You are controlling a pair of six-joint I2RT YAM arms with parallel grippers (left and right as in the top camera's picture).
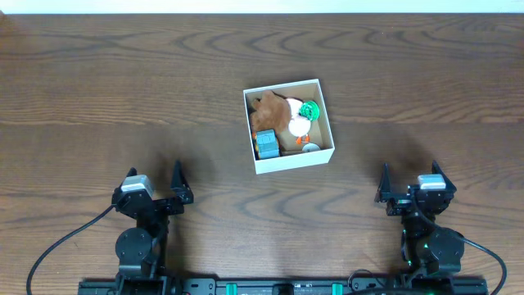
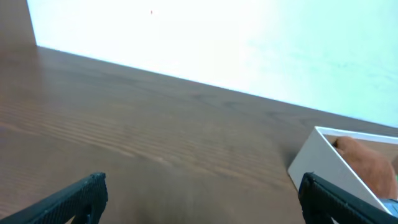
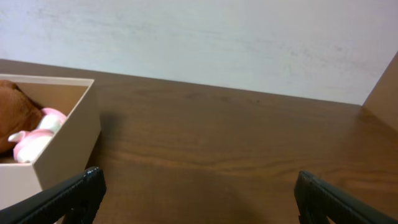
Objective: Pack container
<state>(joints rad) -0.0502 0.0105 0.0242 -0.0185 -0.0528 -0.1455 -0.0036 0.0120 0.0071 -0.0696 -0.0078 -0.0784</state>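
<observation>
Container [image 1: 291, 161] in the middle: brown plush toy [image 1: 266, 115], green toy [image 1: 309, 110], blue block [image 1: 267, 144] inside. Left gripper [image 1: 155, 177] at 7 o'clock, right gripper [image 1: 410, 175] at 5 o'clock, both wide open.

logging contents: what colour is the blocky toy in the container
Blocky toy: blue, some orange; overhead view.

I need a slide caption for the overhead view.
Container holding toys; left arm and right arm clear of it, jaws open.
</observation>
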